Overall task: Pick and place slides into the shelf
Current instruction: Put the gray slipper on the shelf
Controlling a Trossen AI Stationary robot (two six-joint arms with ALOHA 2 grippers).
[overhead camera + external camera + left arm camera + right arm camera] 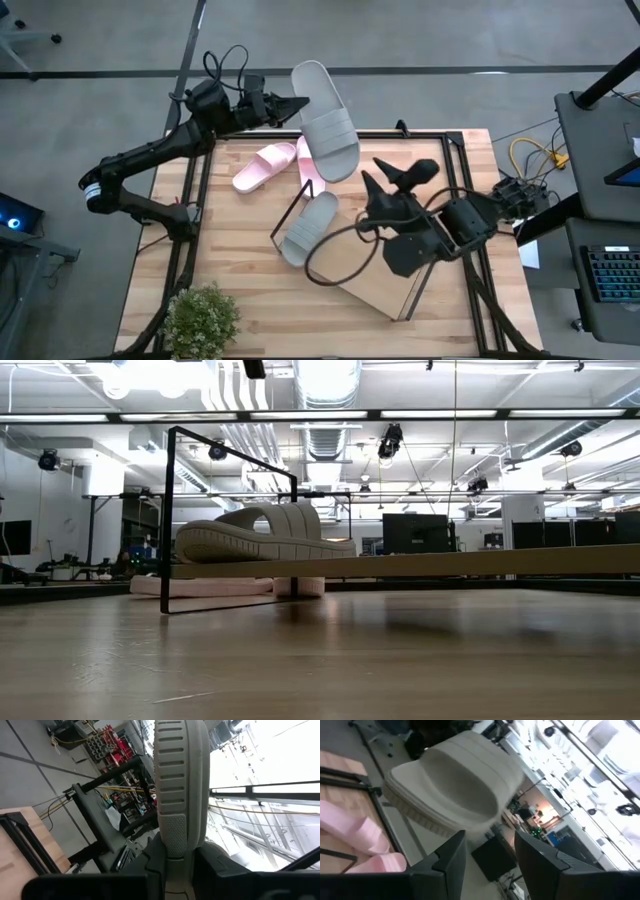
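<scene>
One grey slide (326,120) in left hand (290,108)

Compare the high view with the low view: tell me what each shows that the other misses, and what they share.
Only the high view shows both arms, the left gripper shut on a raised grey slide, the right gripper open above the shelf, and a potted plant.

Only the low view shows the room and ceiling lights behind.

Both show the shelf with a grey slide on it.
</scene>
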